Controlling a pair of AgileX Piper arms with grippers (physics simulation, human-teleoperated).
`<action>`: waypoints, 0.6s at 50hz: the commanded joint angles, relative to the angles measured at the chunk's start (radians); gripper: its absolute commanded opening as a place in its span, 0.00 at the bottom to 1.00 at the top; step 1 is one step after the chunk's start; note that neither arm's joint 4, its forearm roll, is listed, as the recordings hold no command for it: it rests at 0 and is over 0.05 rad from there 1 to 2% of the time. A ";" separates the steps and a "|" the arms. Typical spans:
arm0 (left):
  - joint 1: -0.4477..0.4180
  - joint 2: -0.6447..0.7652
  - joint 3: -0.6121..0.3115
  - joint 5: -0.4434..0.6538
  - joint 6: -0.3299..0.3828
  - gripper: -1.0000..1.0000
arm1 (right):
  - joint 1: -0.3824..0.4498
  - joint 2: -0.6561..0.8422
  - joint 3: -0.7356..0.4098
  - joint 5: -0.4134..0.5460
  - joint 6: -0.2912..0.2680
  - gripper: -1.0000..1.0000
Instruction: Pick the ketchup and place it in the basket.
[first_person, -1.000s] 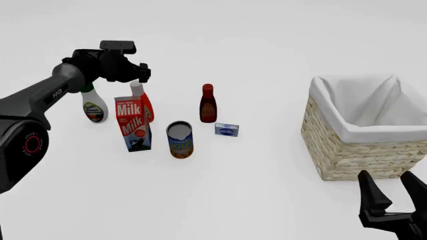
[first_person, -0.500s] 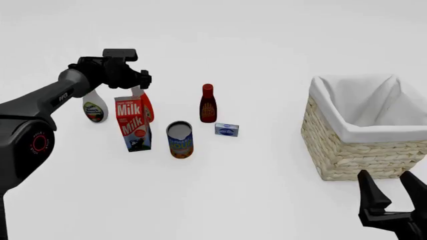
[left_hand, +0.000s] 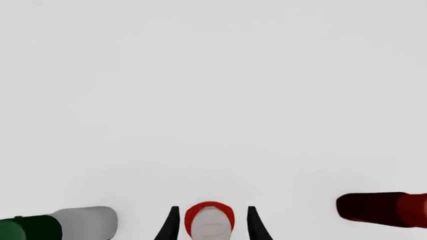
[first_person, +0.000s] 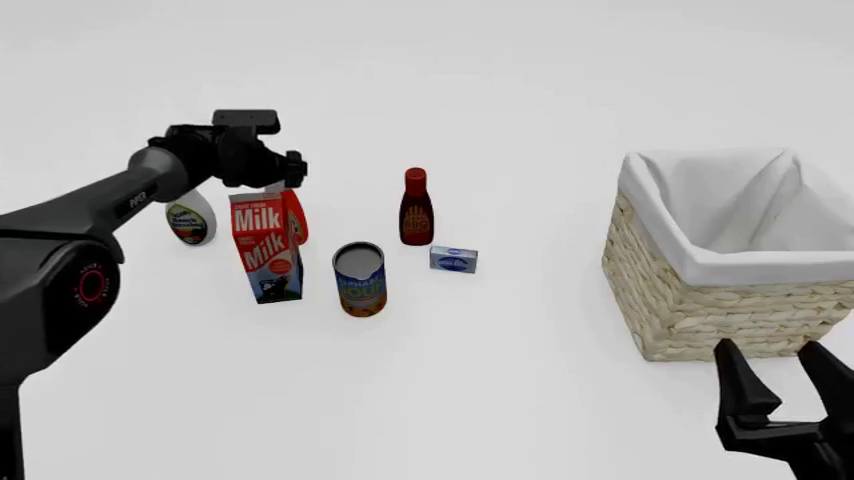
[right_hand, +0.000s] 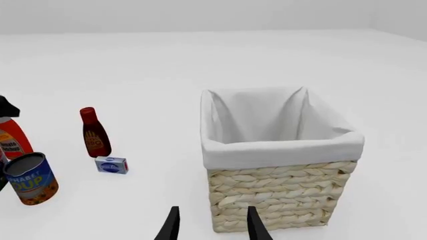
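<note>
The ketchup (first_person: 294, 222) is a bright red bottle standing just behind the milk carton (first_person: 264, 246). My left gripper (first_person: 276, 172) is open over its top and hides its cap in the front view. In the left wrist view the ketchup's whitish cap and red shoulder (left_hand: 209, 221) sit between the two fingers of the left gripper (left_hand: 213, 208), with a small gap on each side. The basket (first_person: 694, 300) stands at the right, and it also shows in the right wrist view (right_hand: 280, 200). My right gripper (first_person: 774, 356) is open and empty, low in front of the basket.
A white bottle with a green cap (first_person: 188, 222) stands left of the ketchup. A dark-red bottle (first_person: 416, 208), a soup can (first_person: 359, 279) and a small blue box (first_person: 454, 260) stand right of the milk carton.
My left gripper has come down and a little to the right onto the ketchup's top, so its cap is now hidden in the front view. The right arm has not moved.
</note>
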 joint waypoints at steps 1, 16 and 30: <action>0.000 0.018 0.000 -0.004 -0.006 1.00 | 0.000 0.004 0.000 -0.003 0.002 1.00; 0.001 0.041 0.018 -0.025 -0.004 1.00 | 0.000 0.036 0.000 -0.029 0.012 1.00; -0.002 0.020 0.043 -0.031 -0.008 0.00 | 0.002 0.032 0.000 -0.027 0.012 1.00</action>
